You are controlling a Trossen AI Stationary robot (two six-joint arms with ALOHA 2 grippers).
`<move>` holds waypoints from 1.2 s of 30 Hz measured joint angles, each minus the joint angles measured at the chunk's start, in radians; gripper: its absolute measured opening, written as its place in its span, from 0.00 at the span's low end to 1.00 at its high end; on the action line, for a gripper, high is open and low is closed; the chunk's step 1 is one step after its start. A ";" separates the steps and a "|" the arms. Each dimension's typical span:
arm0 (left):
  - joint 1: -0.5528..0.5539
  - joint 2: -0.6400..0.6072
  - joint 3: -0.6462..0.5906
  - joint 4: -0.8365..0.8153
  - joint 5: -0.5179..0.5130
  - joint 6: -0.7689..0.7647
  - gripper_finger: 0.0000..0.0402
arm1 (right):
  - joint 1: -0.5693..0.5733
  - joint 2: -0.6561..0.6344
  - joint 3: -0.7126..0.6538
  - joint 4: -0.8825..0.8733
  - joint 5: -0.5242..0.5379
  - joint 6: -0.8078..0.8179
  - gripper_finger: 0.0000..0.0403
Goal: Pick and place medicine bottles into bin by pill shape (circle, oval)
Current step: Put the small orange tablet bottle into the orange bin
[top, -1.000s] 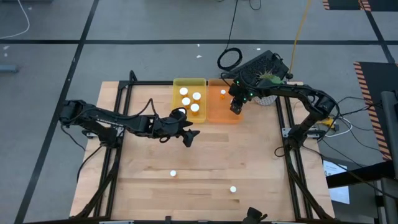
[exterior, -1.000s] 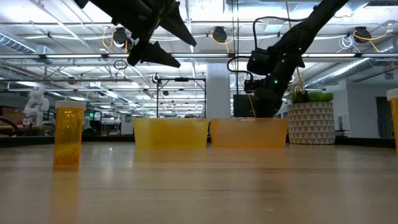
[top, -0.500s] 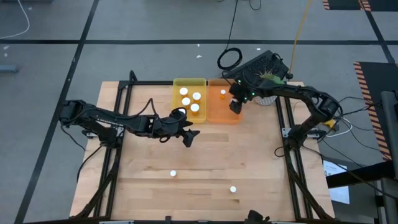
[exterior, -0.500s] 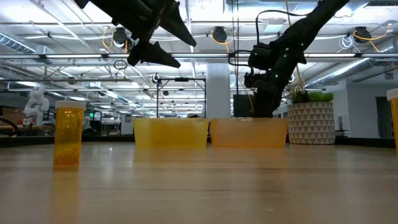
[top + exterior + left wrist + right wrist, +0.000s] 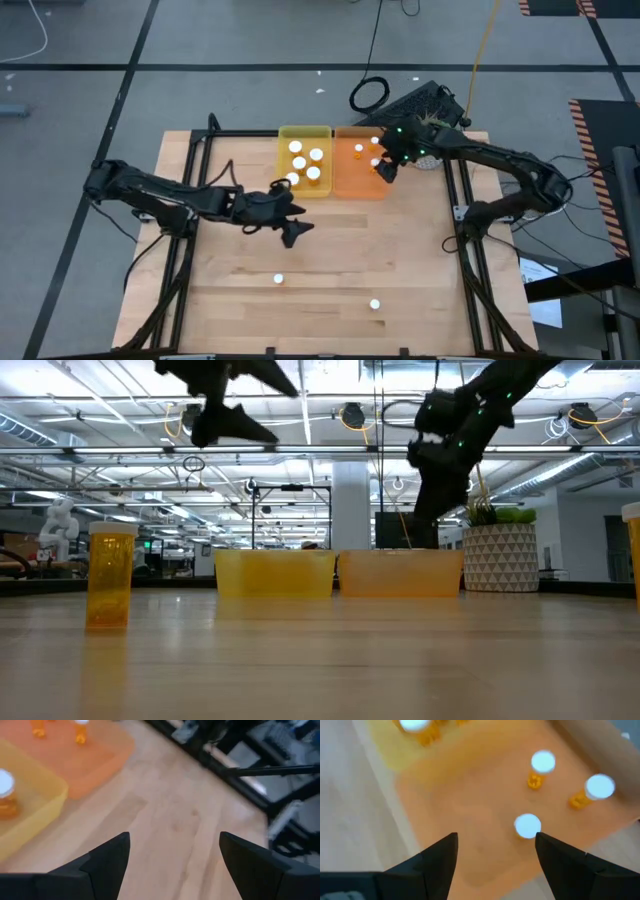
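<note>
Overhead, the right end effector [image 5: 385,170] is hanging above the orange tray [image 5: 358,185], its fingers spread wide and gripping nothing. Directly beneath it, in its wrist view, three white-capped medicine bottles [image 5: 527,825] are standing in that tray, one just under the gap between the fingers and two farther off toward the tray's far edge. Beside the orange tray, touching it on the side away from this end effector, the yellow tray [image 5: 285,135] is holding several more capped bottles [image 5: 313,173].

Meanwhile the left end effector [image 5: 291,231] is hovering over bare bench [image 5: 420,270] on the near side of the yellow tray, its fingers also splayed wide and empty. Well beyond it toward the bench's front edge, two more bottles are standing upright and apart from each other: one [image 5: 278,279] nearly straight ahead of it, the other [image 5: 375,304] farther over toward the right arm's side. A potted plant [image 5: 498,554] is sitting just past the orange tray.
</note>
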 joint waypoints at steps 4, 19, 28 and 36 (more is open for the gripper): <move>-0.042 -0.068 0.001 -0.095 0.013 -0.003 0.77 | 0.044 -0.099 0.000 -0.009 -0.006 0.063 0.64; -0.285 -0.120 0.001 -0.237 -0.053 -0.100 0.77 | 0.462 -0.363 0.001 0.017 0.049 0.348 0.64; -0.431 -0.119 0.001 -0.304 -0.155 -0.228 0.77 | 0.754 -0.375 0.001 0.061 0.211 0.527 0.64; -0.491 -0.114 0.001 -0.336 -0.203 -0.263 0.77 | 0.985 -0.362 0.010 0.043 0.278 0.669 0.64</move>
